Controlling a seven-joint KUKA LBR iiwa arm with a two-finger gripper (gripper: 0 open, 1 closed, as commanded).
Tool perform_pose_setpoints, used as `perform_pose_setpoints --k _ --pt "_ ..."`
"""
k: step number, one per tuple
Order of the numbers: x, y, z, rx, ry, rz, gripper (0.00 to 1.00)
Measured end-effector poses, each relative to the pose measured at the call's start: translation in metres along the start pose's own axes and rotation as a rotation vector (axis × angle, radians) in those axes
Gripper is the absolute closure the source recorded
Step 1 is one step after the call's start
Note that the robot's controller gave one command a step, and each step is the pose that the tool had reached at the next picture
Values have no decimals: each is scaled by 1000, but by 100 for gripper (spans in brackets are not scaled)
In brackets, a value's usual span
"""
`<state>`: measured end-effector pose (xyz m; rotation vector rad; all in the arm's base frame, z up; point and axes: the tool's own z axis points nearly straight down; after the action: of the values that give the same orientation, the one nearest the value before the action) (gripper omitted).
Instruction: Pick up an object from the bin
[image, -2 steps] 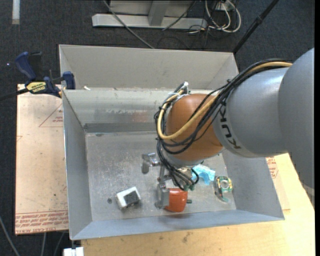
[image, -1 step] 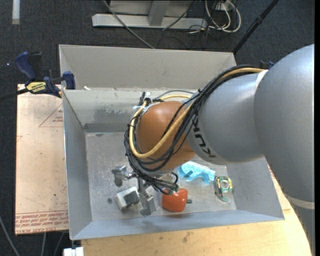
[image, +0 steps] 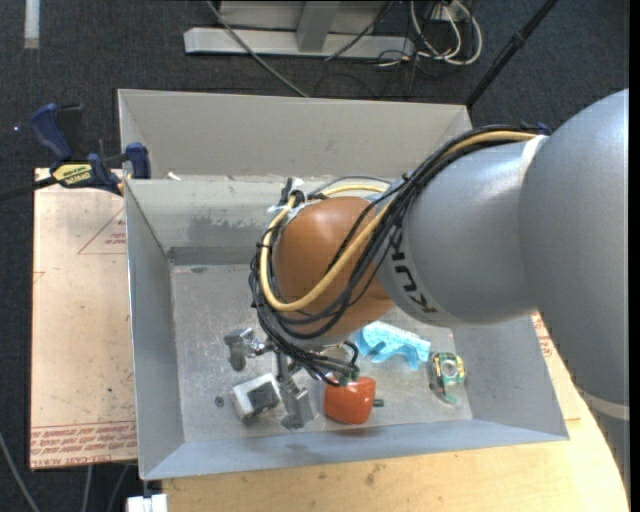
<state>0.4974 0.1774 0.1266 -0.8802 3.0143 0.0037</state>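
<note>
Observe that the arm (image: 500, 230) reaches into the bin (image: 150, 330) from the right, with its orange cover (image: 320, 260) over the middle of the floor. The gripper (image: 280, 385) is low, near the front wall. You cannot tell how the jaws stand, because cables and metalwork crowd them.

Nothing is seen lifted. Treat the pick as not yet done, with closing and raising both left to do.

A blue scrap (image: 395, 345) and a red round thing (image: 350, 400) lie just to the gripper's right.

The likeliest target is the grey-white block (image: 258, 397), just beside the gripper on its left, at the front of the floor. It looks near square, so you can read no clear long axis. Its dark face points up.

A green ring (image: 447, 372) lies well apart, to the right.
</note>
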Motion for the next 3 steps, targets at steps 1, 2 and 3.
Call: perform_pose_setpoints --k 1,2,3 --pt "19 -9 45 3 -7 -224 0" --pt "17 -8 53 6 -15 -282 100" --pt "17 -8 53 6 -15 -282 100"
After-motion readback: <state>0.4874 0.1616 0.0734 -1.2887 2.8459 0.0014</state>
